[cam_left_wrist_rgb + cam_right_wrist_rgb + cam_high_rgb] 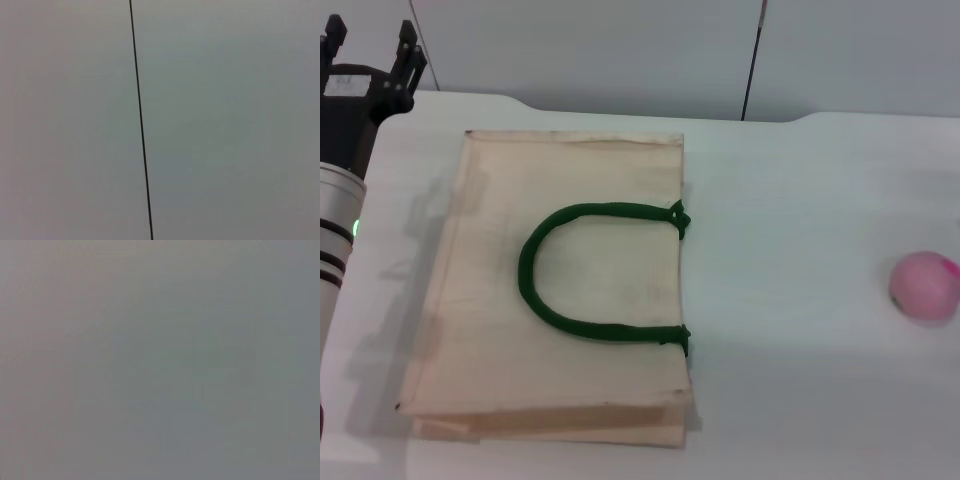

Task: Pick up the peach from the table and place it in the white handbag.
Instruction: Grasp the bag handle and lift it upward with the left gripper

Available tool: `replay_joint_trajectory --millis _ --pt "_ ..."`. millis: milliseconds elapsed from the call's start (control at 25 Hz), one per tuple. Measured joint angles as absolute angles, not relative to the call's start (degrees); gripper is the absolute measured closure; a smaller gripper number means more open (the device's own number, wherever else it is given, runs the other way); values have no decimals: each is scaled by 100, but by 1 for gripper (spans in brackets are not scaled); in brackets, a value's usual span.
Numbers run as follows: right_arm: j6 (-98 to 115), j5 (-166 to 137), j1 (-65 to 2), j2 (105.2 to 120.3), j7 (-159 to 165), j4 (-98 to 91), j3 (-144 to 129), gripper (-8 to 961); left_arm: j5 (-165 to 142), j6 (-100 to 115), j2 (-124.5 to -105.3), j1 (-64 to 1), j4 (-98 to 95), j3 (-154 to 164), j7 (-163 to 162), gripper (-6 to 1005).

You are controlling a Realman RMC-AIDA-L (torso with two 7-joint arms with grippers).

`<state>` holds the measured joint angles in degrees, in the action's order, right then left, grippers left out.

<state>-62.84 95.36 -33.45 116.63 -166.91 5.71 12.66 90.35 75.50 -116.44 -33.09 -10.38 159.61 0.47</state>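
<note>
Cream table (800, 330) bears 1 white handbag (500, 330), 1 peach (924, 286); left pincer (372, 45) spread wide, empty.

white handbag (560, 290) flat on table (800, 300) (handle on top), peach (924, 285) well right

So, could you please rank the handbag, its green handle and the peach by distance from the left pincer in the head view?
1. white handbag, beside the left pincer.
2. green handle, mid-bag.
3. peach, far right table edge.
</note>
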Motion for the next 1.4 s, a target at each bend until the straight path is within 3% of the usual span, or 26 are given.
replay_joint_trajectory --millis 1400 --pt "-6327 9478 -3349 11643 -16821 549 1497 84 8602 7811 -11647 -3103 -972 16029 14 232"
